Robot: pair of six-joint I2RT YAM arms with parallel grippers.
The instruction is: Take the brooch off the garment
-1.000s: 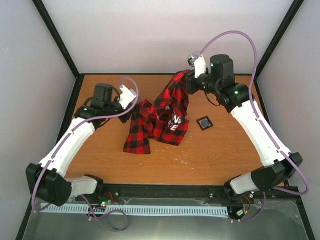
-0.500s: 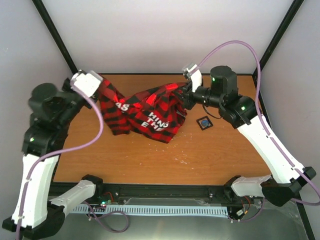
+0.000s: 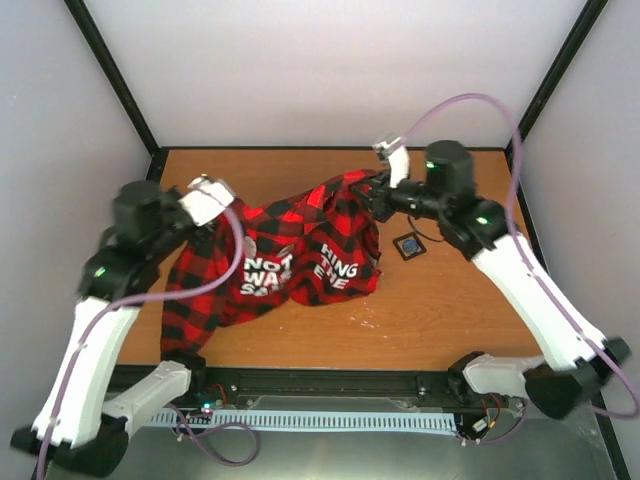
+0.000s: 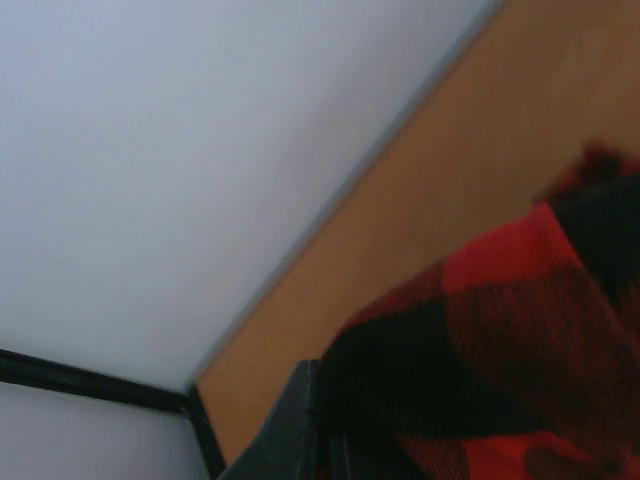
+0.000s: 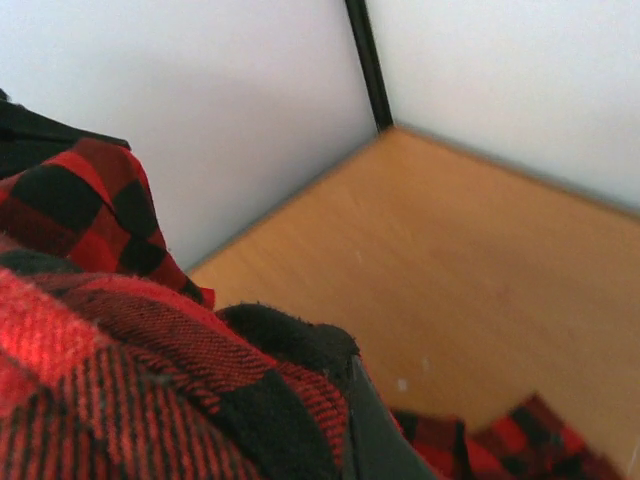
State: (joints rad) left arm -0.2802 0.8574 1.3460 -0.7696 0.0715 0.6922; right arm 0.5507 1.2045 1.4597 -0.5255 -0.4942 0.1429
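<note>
Left gripper (image 3: 222,212) and right gripper (image 3: 376,190) each pinch shirt (image 3: 300,255), jaws pressed on cloth. Small round brooch apparently still sits on shirt, above the lettering: removal not yet done.

Orange-brown wooden surface (image 3: 450,310) fills centre frame. Plain white walls (image 3: 330,70) behind and on both sides. Black frame posts (image 3: 110,75) slant across upper corners. Light soft, even.

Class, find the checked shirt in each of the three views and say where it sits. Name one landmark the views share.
Top external: shirt at centre, spread left to right.
Left wrist: shirt lower right.
Right wrist: shirt lower left.
Shared landmark: the wooden table.
</note>
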